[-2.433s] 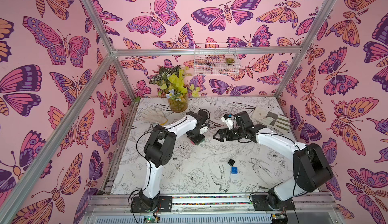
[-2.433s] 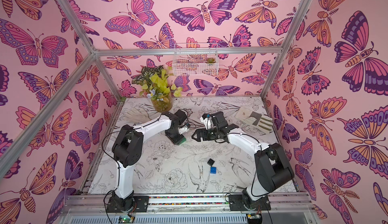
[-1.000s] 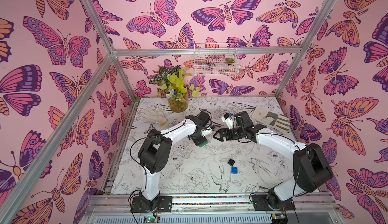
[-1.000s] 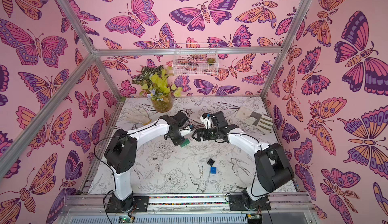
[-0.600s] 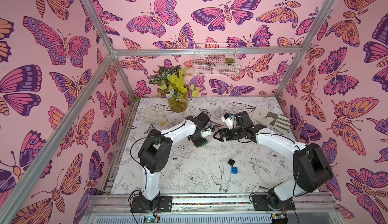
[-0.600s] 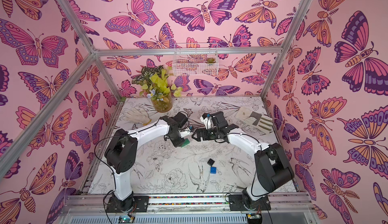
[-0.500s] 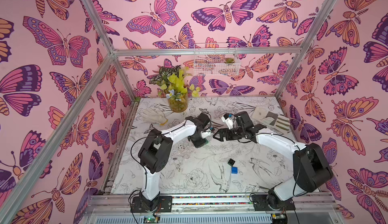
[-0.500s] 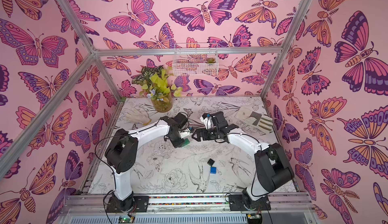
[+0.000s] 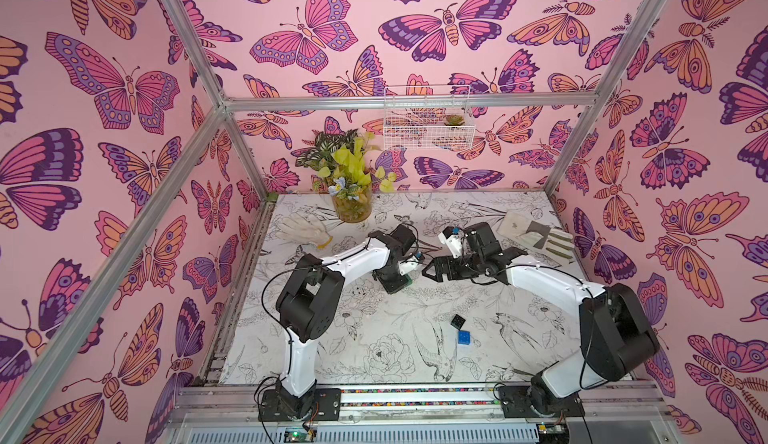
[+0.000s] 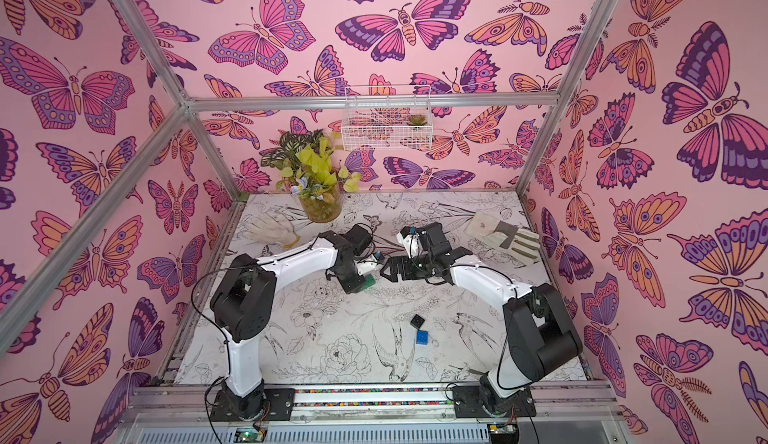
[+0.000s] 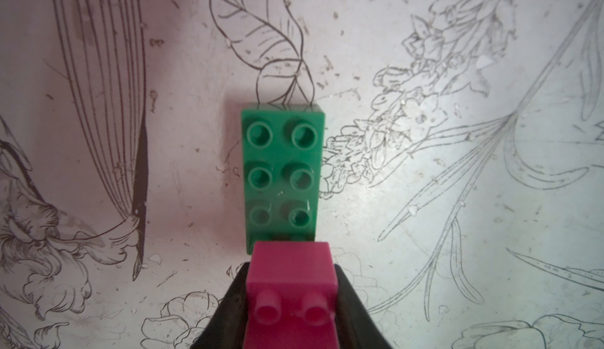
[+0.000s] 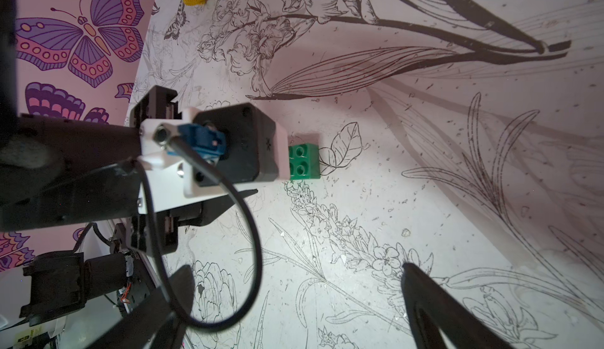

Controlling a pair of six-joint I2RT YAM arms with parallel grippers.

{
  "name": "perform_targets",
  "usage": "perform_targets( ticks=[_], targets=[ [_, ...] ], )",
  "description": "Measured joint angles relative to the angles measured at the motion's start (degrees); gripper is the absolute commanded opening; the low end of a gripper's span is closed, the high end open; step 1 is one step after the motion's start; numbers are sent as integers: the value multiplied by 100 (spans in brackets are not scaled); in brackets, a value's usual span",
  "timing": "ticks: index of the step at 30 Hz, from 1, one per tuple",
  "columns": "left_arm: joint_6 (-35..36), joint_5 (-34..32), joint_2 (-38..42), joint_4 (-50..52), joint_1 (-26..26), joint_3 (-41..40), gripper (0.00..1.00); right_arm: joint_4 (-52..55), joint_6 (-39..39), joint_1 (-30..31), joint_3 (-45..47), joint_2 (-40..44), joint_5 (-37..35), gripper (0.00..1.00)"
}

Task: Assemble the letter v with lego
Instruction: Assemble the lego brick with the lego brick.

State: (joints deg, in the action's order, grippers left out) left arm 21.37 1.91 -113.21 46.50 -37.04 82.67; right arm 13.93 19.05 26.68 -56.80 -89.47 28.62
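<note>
We see the left gripper (image 11: 290,275) clamped on a pink brick (image 11: 291,298), held over one end of the green brick (image 11: 282,167), which lies flat on the table (image 11: 457,69). The right gripper (image 9: 431,272), jaws spread wide, hovers just beside the green brick. The black brick (image 9: 457,320) and blue brick (image 9: 464,337) lie close together, well apart from it.

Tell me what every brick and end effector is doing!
Green brick: flat on the table, studs up.
Pink brick: gripped, at the green brick's end.
Black brick: loose on the table.
Blue brick: loose, near the black one.
Left end effector: shut on the pink brick.
Right end effector: open, empty.
</note>
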Motion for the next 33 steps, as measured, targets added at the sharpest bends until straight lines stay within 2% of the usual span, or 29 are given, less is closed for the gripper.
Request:
perform_targets(
  ticks=[21, 33],
  targets=[
    [2, -125, -96, -81, 2, 4, 25, 26, -7, 0, 7, 28, 2, 99],
    [-107, -195, -435, 402, -7, 529, 25, 28, -4, 0, 7, 179, 20, 99]
  ],
)
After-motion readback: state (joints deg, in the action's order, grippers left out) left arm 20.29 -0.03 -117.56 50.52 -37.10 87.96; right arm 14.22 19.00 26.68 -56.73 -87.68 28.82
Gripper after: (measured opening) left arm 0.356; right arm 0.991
